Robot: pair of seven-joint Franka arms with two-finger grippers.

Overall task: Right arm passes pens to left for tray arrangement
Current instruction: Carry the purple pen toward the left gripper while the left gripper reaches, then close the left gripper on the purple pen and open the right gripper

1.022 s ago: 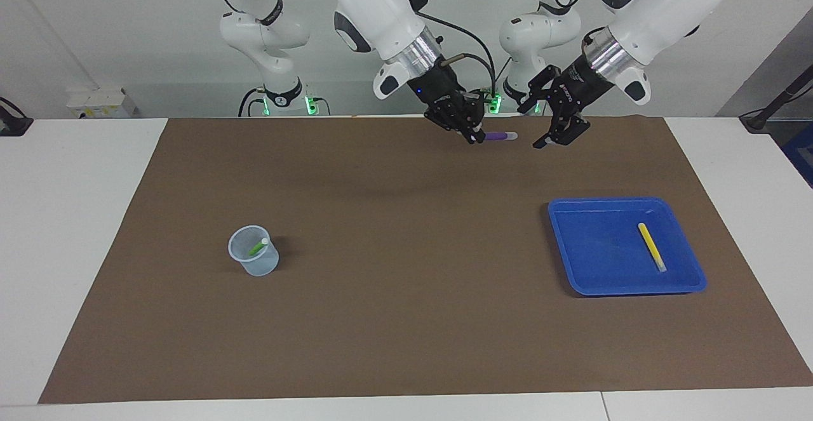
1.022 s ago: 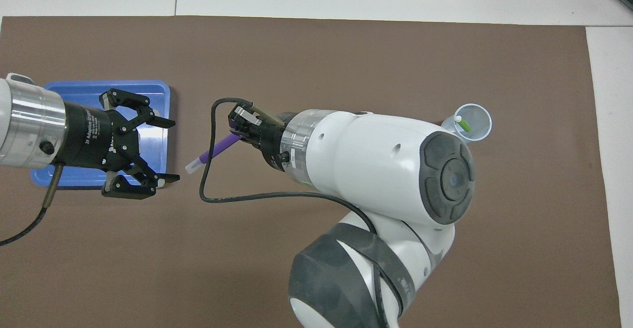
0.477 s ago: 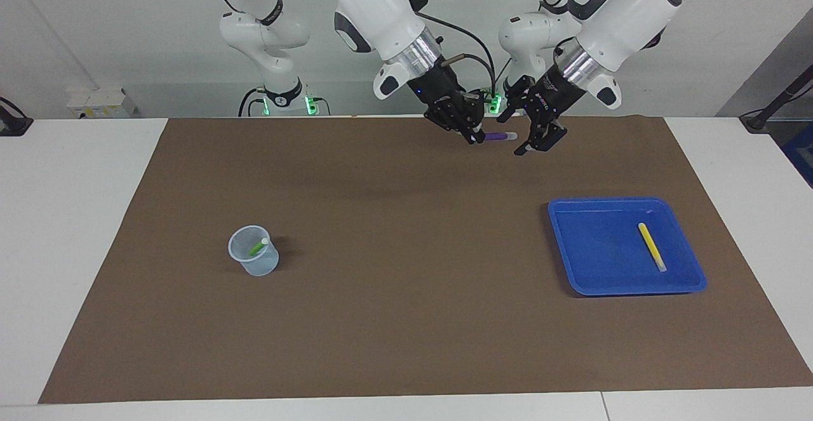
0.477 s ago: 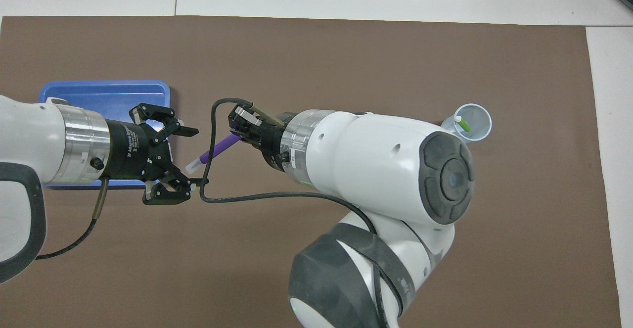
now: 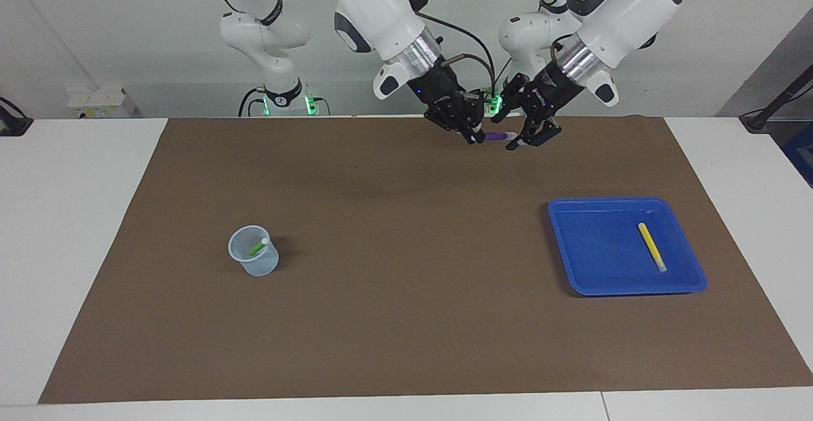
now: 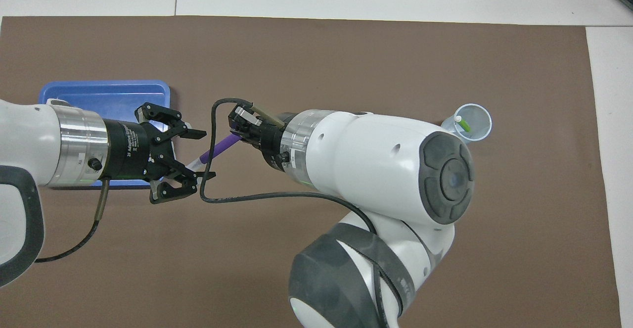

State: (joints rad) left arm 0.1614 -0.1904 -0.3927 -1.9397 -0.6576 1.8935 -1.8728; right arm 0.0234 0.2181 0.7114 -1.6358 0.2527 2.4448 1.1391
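Holding: right gripper clamped on the violet end of the purple pen, up in the air over the brown mat near the robots' edge.
Purple pen axis: roughly level, long axis running along the table's length; whitish tip points toward the left arm's end, violet end sits in the right gripper.
Left gripper: at the whitish tip, one finger on each side of it, jaws still apart; contact with the pen can't be made out.
Tray: blue, on the mat toward the left arm's end, farther from the robots than the two grippers.
Yellow pen: lying flat in the tray, in the half toward the left arm's end; long axis runs mostly near-to-far from the robots, slightly slanted, pale tip at the end farther from the robots.
Cup: small translucent, on the mat toward the right arm's end, well apart from the tray.
Green pen: standing tilted inside the cup, whitish tip up against the rim.
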